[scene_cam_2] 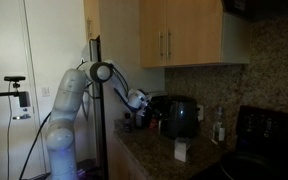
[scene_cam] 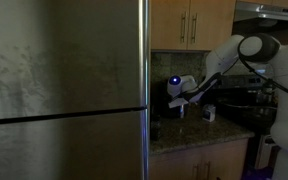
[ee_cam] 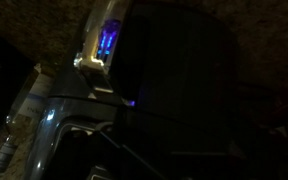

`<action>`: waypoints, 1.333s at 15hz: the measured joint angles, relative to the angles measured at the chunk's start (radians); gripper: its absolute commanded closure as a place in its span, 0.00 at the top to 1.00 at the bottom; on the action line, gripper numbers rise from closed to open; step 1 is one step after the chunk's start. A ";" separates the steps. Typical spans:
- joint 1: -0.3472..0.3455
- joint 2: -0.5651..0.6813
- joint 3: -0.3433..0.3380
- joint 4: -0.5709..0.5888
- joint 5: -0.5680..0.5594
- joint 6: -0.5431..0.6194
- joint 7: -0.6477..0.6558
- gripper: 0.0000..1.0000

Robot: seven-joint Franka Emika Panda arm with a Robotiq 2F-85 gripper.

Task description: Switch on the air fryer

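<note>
The air fryer (scene_cam_2: 180,116) is a black glossy rounded box standing on the granite counter by the backsplash. In the wrist view it fills the middle as a large dark shape (ee_cam: 179,75). In an exterior view only a dark sliver (scene_cam: 157,97) shows past the fridge edge. My gripper (scene_cam_2: 136,101) hovers just beside the air fryer at about its upper half, with a blue light on the wrist (scene_cam: 176,81). The fingers are too dark and small to tell whether they are open or shut. The wrist view shows no fingers clearly.
A tall steel fridge (scene_cam: 64,90) fills one side. A small white container (scene_cam: 209,113) stands on the counter (scene_cam_2: 154,155) near its front edge. A bottle (scene_cam_2: 220,128) and a black stove (scene_cam_2: 269,125) lie further along. Wooden cabinets (scene_cam_2: 174,35) hang above.
</note>
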 measured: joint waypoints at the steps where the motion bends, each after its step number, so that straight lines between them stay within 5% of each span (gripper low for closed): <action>1: 0.028 0.014 -0.028 0.015 0.006 -0.006 0.000 1.00; 8: 0.128 0.034 -0.124 0.040 0.016 -0.025 0.028 1.00; 20: 0.144 -0.047 -0.138 -0.011 0.012 -0.029 0.060 1.00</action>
